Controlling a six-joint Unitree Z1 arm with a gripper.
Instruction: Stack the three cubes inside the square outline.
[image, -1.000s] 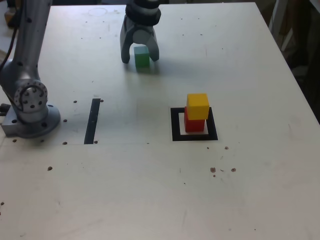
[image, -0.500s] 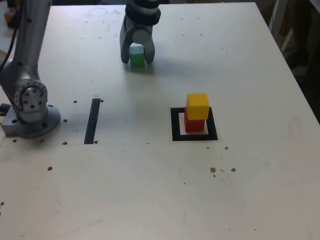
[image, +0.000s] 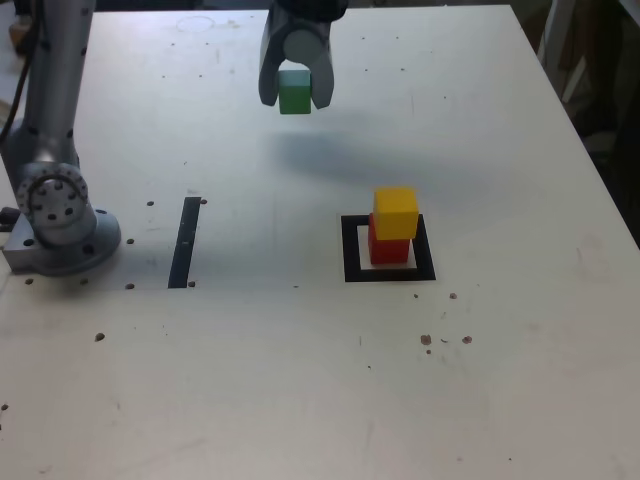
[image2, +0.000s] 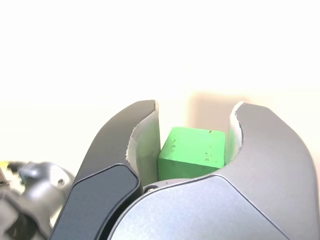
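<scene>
2 cubes already sit stacked inside the square outline (image: 390, 250) on the worktop (image: 320, 380), the yellow cube (image: 396, 212) atop the red cube (image: 388, 246). Toward the far edge, the gripper (image: 295, 90) pinches the green cube (image: 295, 92) between its jaws, clear of the surface, its shadow below. A black strip (image: 185, 241) lies near the arm's base (image: 60, 225).
</scene>
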